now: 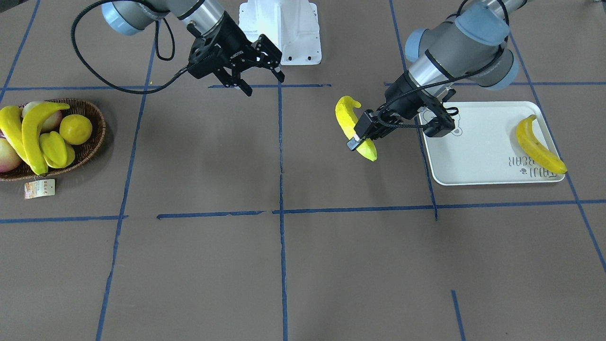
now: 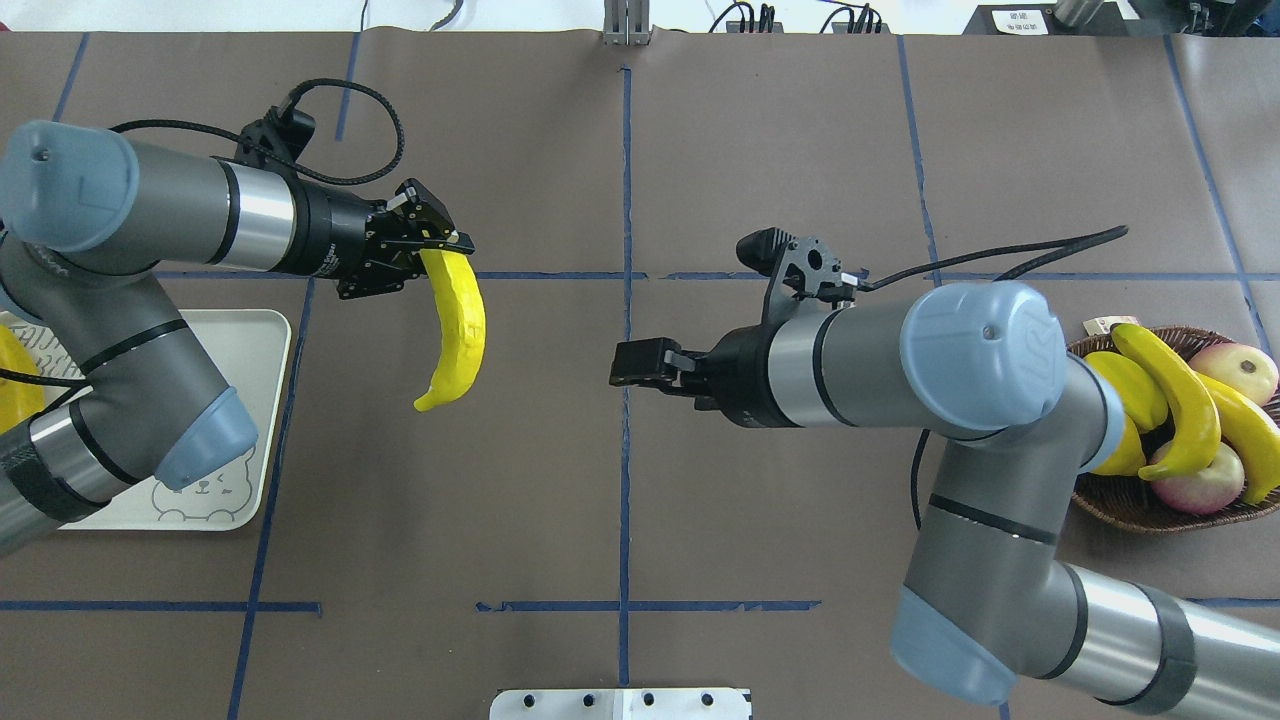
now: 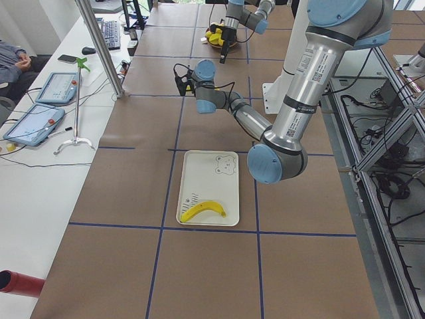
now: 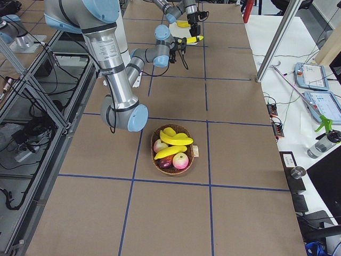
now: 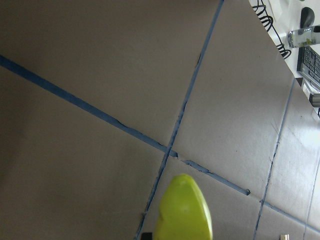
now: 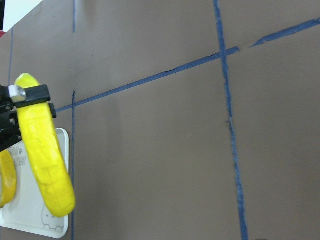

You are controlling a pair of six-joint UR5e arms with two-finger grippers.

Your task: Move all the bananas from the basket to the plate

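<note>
Holding long curved glossy yellow banana pinched near one end in my left claw, in air just beside flat white rectangular bear-print plate, not yet over it. Risk: end grip lets banana swing, slip, land off plate. My right claw spread, empty.

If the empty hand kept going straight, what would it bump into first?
The right hand would probably hit the brown table first; its own camera shows mostly bare tabletop. The banana in the left hand sits off to one side, though depth is unclear.
</note>
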